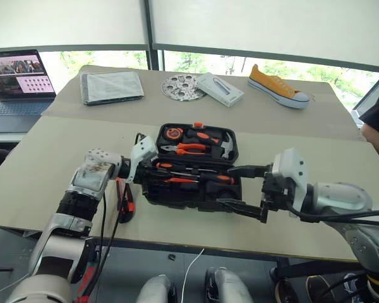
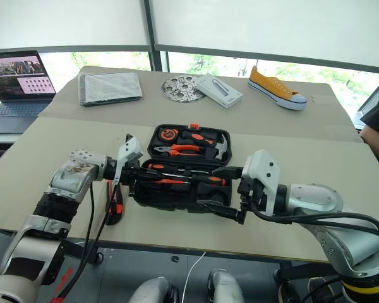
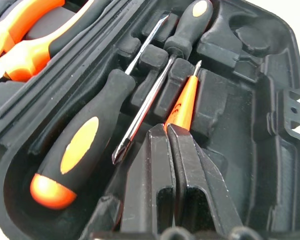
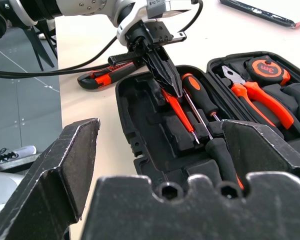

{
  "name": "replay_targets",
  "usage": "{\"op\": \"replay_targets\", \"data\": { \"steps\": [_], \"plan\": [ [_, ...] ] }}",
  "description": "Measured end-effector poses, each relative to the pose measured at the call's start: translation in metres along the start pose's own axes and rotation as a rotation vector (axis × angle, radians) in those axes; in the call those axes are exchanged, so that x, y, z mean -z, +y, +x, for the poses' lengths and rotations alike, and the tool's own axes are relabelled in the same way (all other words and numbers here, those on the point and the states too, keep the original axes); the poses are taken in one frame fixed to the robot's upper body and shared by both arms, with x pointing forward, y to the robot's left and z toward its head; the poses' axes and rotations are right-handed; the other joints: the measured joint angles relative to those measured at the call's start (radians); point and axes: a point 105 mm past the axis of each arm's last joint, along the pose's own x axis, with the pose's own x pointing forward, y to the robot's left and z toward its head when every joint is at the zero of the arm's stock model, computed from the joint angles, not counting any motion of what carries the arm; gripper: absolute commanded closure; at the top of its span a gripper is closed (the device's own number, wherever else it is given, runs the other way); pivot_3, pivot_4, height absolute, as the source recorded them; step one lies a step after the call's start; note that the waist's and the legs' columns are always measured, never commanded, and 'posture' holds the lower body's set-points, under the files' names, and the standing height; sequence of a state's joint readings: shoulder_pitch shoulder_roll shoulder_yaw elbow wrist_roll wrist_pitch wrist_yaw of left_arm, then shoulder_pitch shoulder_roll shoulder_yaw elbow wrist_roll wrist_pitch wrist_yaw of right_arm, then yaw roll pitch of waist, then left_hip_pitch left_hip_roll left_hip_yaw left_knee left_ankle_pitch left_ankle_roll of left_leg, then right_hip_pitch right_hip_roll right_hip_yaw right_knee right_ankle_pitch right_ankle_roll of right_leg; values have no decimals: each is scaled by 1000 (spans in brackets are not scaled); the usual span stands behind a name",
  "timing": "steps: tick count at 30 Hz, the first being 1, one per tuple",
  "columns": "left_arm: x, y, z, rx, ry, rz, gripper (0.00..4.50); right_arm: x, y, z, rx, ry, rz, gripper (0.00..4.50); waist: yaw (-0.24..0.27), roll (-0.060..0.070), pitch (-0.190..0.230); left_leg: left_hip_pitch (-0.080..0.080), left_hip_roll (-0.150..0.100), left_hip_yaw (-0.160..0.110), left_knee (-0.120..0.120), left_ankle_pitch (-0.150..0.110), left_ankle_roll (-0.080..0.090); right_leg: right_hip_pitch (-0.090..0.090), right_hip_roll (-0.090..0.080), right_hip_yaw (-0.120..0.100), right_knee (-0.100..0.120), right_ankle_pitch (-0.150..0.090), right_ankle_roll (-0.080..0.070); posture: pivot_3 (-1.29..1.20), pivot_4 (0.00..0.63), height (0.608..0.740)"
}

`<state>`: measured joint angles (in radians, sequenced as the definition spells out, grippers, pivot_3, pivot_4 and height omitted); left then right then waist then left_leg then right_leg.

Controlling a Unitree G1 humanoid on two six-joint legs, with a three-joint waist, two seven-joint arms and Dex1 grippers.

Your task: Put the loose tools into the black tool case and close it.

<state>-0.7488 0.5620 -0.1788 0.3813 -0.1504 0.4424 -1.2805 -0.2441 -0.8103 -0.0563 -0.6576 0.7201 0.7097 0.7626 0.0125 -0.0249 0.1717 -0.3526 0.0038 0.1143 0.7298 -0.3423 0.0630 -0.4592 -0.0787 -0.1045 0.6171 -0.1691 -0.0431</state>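
Case: the black moulded-plastic hinged tool case (image 1: pixel 196 165) lies open on the beige table (image 1: pixel 50 158), its two halves flat side by side, the orange latch (image 1: pixel 198 125) on the far edge.
Far half: it holds the orange-handled pliers (image 1: pixel 188 148), a hammer with a black-and-orange handle (image 1: pixel 216 142) and an orange-and-black tape measure (image 1: pixel 173 133), each in its own recess.
Near half: two black-and-orange-handled screwdrivers (image 3: pixel 75 150) lie here with a slim orange tester screwdriver (image 3: pixel 182 102); the recesses nearer the robot show bare black plastic.
Screwdriver axes: all three run lengthwise along the case. The two handled ones lie head to tail, one handle at the robot's left end, the other (image 3: pixel 190 22) at the right end, shafts overlapping in the middle. The tester's metal tip points towards the right end.
Left gripper: the left gripper (image 4: pixel 171 85) has its black fingers pressed together with no gap, tips down at the butt end of the tester screwdriver; whether they pinch it or only touch it I cannot tell.
Right gripper: the right gripper (image 1: pixel 243 189) hovers at the case's right end, fingers spread wide, holding nothing.
Utility knife: the black-and-orange utility knife (image 4: pixel 107 75) lies on the table just left of the case, outside it.
Beyond the case: a grey folded cloth (image 1: pixel 110 86), a round metal disc (image 1: pixel 182 87), a white flat box (image 1: pixel 220 88), a yellow sneaker (image 1: pixel 278 86) and an open laptop (image 1: pixel 16 85).
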Motion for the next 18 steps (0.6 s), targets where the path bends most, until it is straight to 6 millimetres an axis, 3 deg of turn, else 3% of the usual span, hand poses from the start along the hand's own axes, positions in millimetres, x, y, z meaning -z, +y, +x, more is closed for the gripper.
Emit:
{"op": "replay_targets", "data": {
  "steps": [10,18],
  "plan": [
    [14,-16,3,27,55,127,4395,0,0,1,1,-8,8,0,-1,1,-3,3,0,0,0,0,0,2,0,1,0,0,0,0,150,733],
    [13,-14,5,13,42,123,4395,0,0,2,1,-12,10,0,0,1,-5,4,1,0,0,0,0,2,-1,2,2,0,1,0,150,733]
  ]
}}
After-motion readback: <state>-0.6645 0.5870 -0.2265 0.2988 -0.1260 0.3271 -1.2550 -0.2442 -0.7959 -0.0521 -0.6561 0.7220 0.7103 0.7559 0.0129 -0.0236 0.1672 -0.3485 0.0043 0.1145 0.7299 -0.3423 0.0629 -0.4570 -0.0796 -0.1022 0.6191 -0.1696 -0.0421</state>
